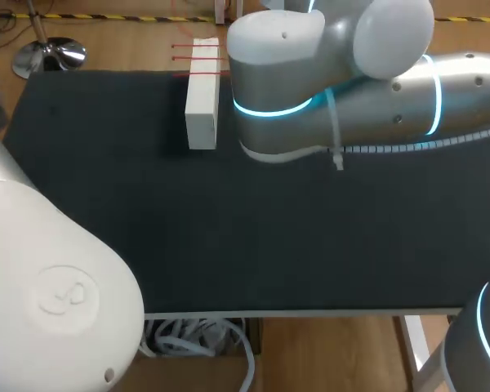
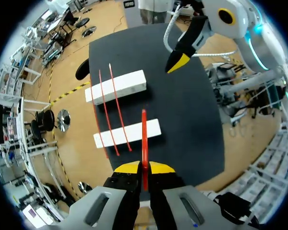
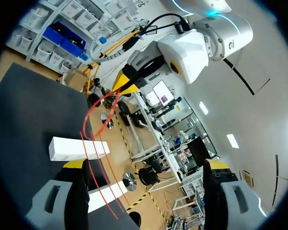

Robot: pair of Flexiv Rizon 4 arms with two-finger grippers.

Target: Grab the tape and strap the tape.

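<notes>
1. Black matte table top (image 1: 229, 245). In the head view its far side is partly covered by the bulky right arm (image 1: 376, 90), and its near left corner by the white shell of the left arm (image 1: 49, 278).
2. Long white rectangular block (image 1: 202, 94). It is the only block that shows in the head view. The left wrist view shows a second matching white block (image 2: 128, 133) lying parallel to it, apart from it and farther from the left gripper.
3. Thin red strip of tape (image 2: 144, 136). It is pinched between the yellow tips of the left gripper (image 2: 144, 166), whose fingers press on it from both sides. It runs straight ahead over the nearer block. In the right wrist view it bows in a curve above the table. Whether its far end touches anything cannot be made out.
4. Loose thin red strips (image 2: 108, 110). They lie across both blocks, beside the held strip. Two are plain, and a third shows faintly along the table's edge.
5. Right gripper (image 3: 144, 165). Its fingers are spread wide apart, raised over the table beyond the blocks.
6. The right gripper is hidden behind its arm in the head view, and the left gripper is out of frame.
</notes>
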